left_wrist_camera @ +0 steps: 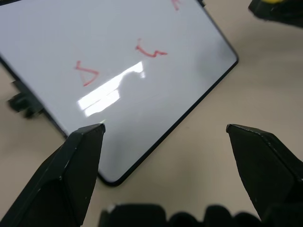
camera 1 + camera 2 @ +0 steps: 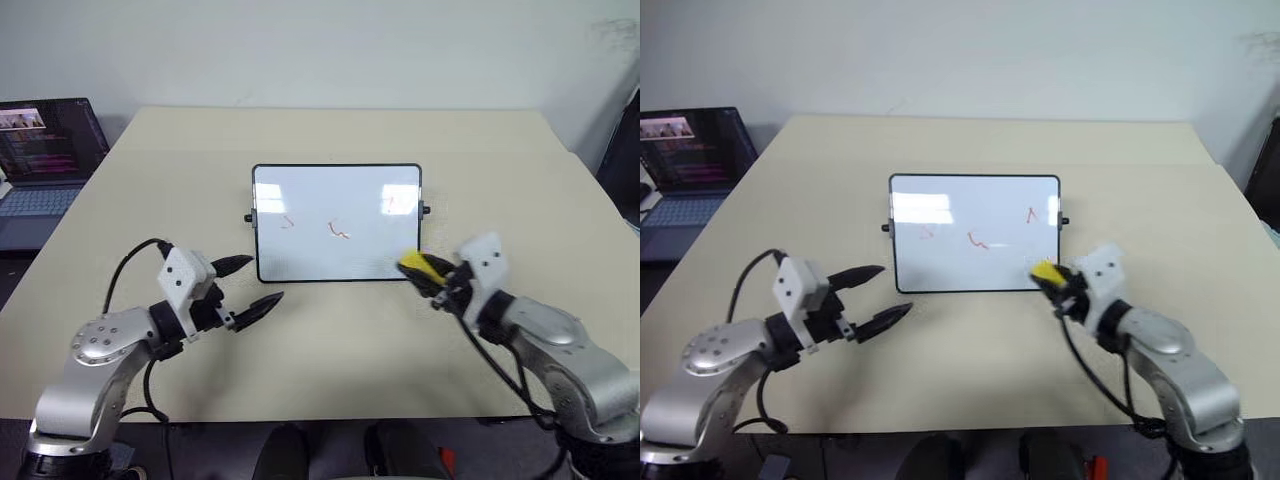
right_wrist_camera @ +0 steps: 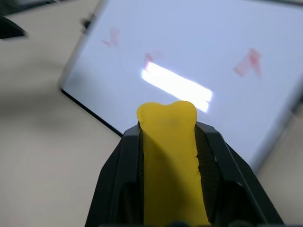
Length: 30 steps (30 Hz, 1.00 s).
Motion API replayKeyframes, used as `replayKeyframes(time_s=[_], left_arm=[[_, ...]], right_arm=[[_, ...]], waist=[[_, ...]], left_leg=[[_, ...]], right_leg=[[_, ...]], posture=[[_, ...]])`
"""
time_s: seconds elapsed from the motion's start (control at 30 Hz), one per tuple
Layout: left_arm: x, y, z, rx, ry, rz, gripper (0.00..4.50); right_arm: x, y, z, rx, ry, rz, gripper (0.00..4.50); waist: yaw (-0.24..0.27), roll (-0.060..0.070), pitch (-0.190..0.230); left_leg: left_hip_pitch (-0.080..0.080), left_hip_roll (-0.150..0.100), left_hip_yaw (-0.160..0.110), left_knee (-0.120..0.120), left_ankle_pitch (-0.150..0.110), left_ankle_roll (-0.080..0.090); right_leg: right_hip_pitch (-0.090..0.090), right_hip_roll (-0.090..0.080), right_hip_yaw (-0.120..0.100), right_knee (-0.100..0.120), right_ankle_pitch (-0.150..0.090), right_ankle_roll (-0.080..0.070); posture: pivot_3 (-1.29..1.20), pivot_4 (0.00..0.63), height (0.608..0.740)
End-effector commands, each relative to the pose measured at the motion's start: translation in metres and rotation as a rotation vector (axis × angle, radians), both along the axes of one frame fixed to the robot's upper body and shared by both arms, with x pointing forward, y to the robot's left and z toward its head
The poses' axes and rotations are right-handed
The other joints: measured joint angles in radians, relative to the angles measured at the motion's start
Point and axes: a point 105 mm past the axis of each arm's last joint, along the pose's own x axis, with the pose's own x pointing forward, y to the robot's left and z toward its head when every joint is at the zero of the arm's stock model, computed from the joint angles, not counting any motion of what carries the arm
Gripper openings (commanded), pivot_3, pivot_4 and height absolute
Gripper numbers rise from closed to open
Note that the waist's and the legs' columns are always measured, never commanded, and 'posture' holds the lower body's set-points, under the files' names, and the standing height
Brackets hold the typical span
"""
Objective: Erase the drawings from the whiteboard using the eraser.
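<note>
Left gripper [image 2: 255,283] spread wide, empty, near the whiteboard's [image 2: 300,190] near left corner. Three red drawings [image 2: 339,231] remain. Right gripper [image 2: 430,274] clamps the yellow eraser [image 2: 416,264] at the right corner. Risk: unbraced board may slide under wiping.

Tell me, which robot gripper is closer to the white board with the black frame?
Right. The right gripper, holding the small yellow eraser, is at the glossy white board's near right corner; the open left gripper sits just off its near left corner.
</note>
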Motion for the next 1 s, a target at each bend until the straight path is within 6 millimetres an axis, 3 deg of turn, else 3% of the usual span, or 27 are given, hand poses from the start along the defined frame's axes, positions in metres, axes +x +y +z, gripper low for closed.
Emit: replayKeyframes(time_s=[0.03, 0.17, 0.37, 0.57, 0.8, 1.0], left_arm=[[0.002, 0.012, 0.009, 0.030, -0.036, 0.039, 4.50], [0.001, 0.016, 0.006, 0.053, -0.029, 0.050, 4.50], [0.007, 0.025, 0.009, 0.080, -0.040, 0.074, 4.50], [0.006, 0.018, 0.008, 0.091, -0.027, 0.021, 4.50], [0.003, 0.012, 0.011, 0.090, -0.031, -0.026, 4.50], [0.005, 0.012, 0.016, 0.081, -0.052, -0.028, 4.50]], right_arm=[[0.015, 0.018, 0.014, -0.063, -0.091, 0.029, 1.12], [0.032, 0.056, 0.028, -0.129, -0.166, 0.139, 1.12], [0.049, 0.114, 0.032, -0.317, -0.304, 0.299, 1.12], [0.071, 0.155, 0.035, -0.401, -0.395, 0.335, 1.12], [0.106, 0.162, 0.035, -0.455, -0.432, 0.250, 1.12], [0.119, 0.144, -0.004, -0.573, -0.354, 0.263, 1.12]], waist=[[0.001, 0.000, 0.000], [0.001, -0.001, 0.000], [0.001, -0.001, 0.000], [0.000, -0.001, 0.000], [0.001, -0.001, 0.000], [0.000, -0.001, 0.000]], left_leg=[[0.000, 0.000, 0.000, 0.000, 0.000, 0.000], [-0.001, 0.000, 0.002, 0.000, 0.000, 0.000], [-0.002, 0.001, 0.001, -0.001, 0.000, 0.000], [-0.003, 0.001, 0.001, -0.001, 0.000, 0.000], [-0.003, 0.000, 0.001, -0.001, 0.000, 0.000], [-0.003, 0.001, 0.001, -0.001, 0.000, 0.000]], right_leg=[[0.000, 0.000, 0.000, 0.000, 0.000, 0.000], [-0.001, -0.001, 0.001, -0.001, 0.003, -0.004], [-0.002, -0.001, 0.000, -0.001, 0.001, -0.007], [-0.002, -0.001, -0.001, -0.001, 0.001, -0.008], [-0.002, -0.002, -0.002, -0.001, 0.001, -0.008], [-0.002, -0.003, -0.002, -0.001, 0.001, -0.008]], posture=[[0.00, 0.150, 0.740], [0.00, 0.150, 0.740], [0.00, 0.150, 0.740], [0.00, 0.150, 0.740], [0.00, 0.150, 0.740], [0.00, 0.150, 0.740]])
